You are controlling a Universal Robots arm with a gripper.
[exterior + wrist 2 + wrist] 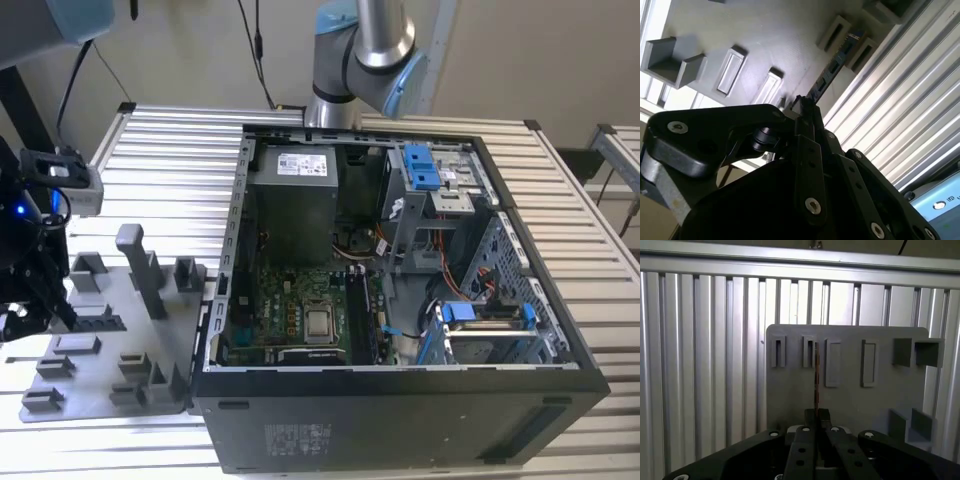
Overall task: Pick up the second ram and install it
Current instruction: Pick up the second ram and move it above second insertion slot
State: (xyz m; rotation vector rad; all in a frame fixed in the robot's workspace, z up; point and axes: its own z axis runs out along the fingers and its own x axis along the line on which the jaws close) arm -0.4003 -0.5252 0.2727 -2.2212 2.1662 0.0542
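The second ram point(816, 371) is a thin dark stick seen edge-on, held clear above the grey fixture plate point(850, 400). Its far end is in the air, clear of the small grey blocks point(838, 30). In both wrist views my gripper point(817, 415) is shut on the near end of the ram point(832, 67), with a black fingertip point(806, 106) pressed on each flat side. In the exterior view the gripper point(48, 305) hangs low over the fixture plate point(110, 360), at the exterior view's left, away from the open computer case point(400, 400).
The case lies open with the motherboard point(300, 310), processor socket point(320, 323), power supply point(293, 200) and blue-tabbed drive cage point(425, 190) showing. Several grey blocks, one tall point(140, 265), stand on the fixture plate. Ribbed aluminium table point(160, 160) runs all around.
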